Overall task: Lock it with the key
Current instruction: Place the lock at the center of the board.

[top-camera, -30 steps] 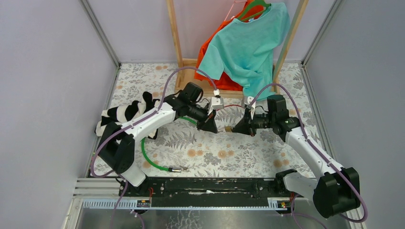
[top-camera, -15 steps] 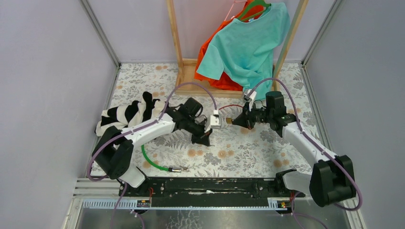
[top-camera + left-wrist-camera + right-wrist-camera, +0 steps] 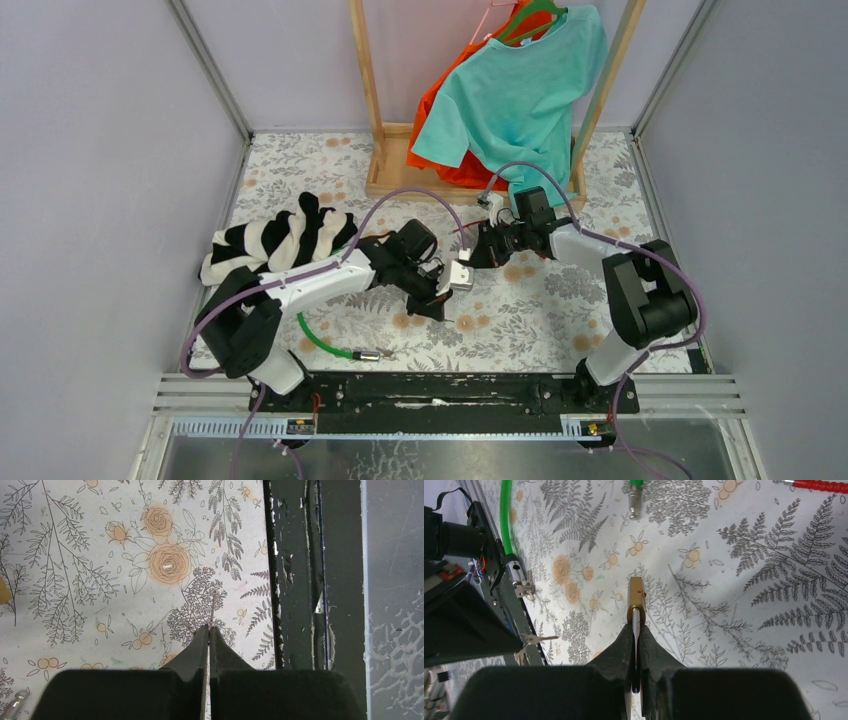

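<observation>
Brass padlock [image 3: 636, 596] — seemingly matt, metal key [image 3: 538, 639]

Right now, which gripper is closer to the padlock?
Right. The right gripper is clamped on the brass padlock; the left gripper sits apart, off to its side, pinching the key.

The left arm [image 3: 310, 282] and the right arm [image 3: 585, 245] share one build: smooth white link shells set between bulky matte-black joint housings. A purple cable [image 3: 410, 189] loops loosely along each, running to a small white block [image 3: 461, 276] near the wrist. The left gripper [image 3: 208, 630] and right gripper [image 3: 637, 629] are black, with two wedge-shaped fingers tapering to thin tips.
</observation>
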You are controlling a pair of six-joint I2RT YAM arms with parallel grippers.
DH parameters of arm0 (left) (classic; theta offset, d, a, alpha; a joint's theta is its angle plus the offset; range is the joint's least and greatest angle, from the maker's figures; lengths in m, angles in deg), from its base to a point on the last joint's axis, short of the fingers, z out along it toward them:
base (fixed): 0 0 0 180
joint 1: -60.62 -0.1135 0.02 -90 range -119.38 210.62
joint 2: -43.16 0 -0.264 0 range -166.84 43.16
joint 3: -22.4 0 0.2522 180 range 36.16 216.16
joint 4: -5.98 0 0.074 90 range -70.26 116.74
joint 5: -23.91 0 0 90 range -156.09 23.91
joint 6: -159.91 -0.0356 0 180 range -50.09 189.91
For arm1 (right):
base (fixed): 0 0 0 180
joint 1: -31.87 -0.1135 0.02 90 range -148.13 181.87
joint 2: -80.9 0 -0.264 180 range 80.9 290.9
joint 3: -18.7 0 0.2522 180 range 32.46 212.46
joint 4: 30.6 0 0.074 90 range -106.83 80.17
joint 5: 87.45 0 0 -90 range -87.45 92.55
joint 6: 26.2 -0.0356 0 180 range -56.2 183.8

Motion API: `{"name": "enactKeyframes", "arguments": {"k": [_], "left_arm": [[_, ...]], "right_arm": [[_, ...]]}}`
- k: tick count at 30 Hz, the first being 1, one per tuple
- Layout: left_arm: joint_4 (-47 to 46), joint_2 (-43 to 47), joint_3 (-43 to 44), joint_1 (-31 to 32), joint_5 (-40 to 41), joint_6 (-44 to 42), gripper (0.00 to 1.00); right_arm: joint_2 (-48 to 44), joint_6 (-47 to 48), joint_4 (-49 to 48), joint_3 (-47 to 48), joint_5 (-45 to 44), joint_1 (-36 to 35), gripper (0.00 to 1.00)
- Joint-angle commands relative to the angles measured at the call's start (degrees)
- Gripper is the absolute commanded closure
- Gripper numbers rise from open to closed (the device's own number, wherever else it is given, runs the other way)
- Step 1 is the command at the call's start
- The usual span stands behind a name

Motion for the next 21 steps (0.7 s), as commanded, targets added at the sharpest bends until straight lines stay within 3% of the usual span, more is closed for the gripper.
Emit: {"name": "enactKeyframes", "arguments": {"k": [1, 8, 21], "left_arm": [[-2.6, -0.2, 0.3, 0.8, 1.4, -1.5, 1.00], [-2.3, -1.3, 1.9, 1.3, 1.0, -2.3, 1.00], [-5.6, -10.3, 8.0, 2.8, 2.5, -0.6, 0.99]], "right_arm": [[5.9, -1.9, 1.3, 6.0, 2.0, -0.1, 0.89], [13.8, -0.6, 6.5, 11.8, 3.1, -0.1, 0.85], [15.7, 3.4, 11.4, 12.1, -0.2, 0.8, 0.63]]}}
